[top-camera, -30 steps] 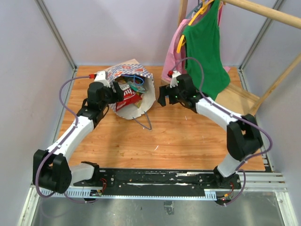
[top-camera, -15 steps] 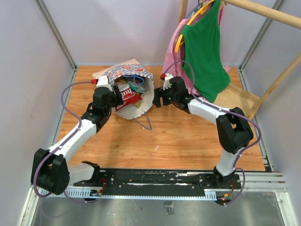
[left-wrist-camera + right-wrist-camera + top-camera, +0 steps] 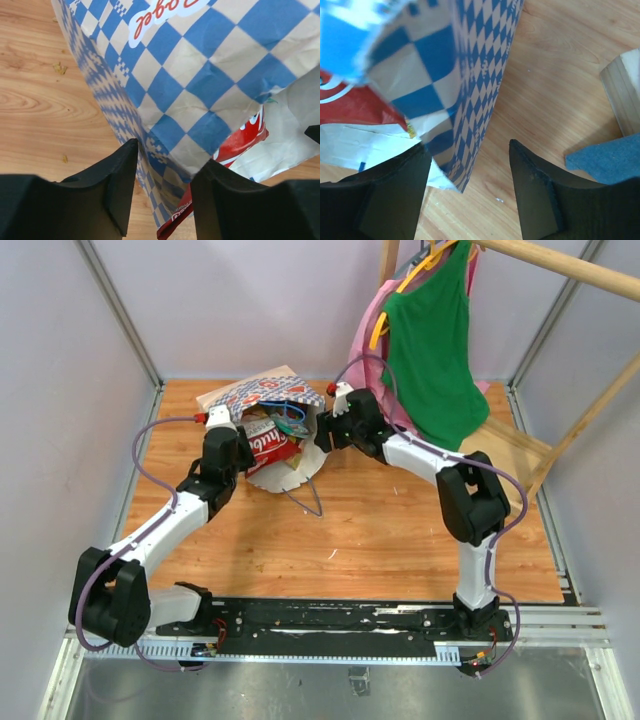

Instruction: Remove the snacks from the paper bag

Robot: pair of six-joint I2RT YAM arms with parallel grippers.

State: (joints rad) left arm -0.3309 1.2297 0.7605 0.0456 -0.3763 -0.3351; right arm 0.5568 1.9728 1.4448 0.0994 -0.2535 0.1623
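Observation:
The paper bag (image 3: 268,396) lies on its side at the back of the wooden table, mouth toward the arms. A red-and-white snack packet (image 3: 272,445) shows in the mouth, with more snacks behind it that I cannot make out. My left gripper (image 3: 243,444) is at the mouth's left edge. In the left wrist view the left gripper (image 3: 170,155) straddles the checked bag wall (image 3: 200,75) half open, wood showing beside one finger, the red packet (image 3: 240,142) just past it. My right gripper (image 3: 318,437) is at the right edge. The right wrist view shows the right gripper (image 3: 470,145) open, the bag wall (image 3: 470,60) against one finger, the red packet (image 3: 350,107) inside.
A green garment (image 3: 435,350) and a pink one (image 3: 368,350) hang from a wooden rack (image 3: 560,270) just behind the right arm. A grey-blue cloth (image 3: 605,160) and the rack's wooden foot (image 3: 625,85) lie right of the right gripper. A cord handle (image 3: 308,502) trails forward of the bag.
The right gripper has moved inward and back onto the right side edge of the bag's mouth. Both grippers' jaws have narrowed around the bag walls.

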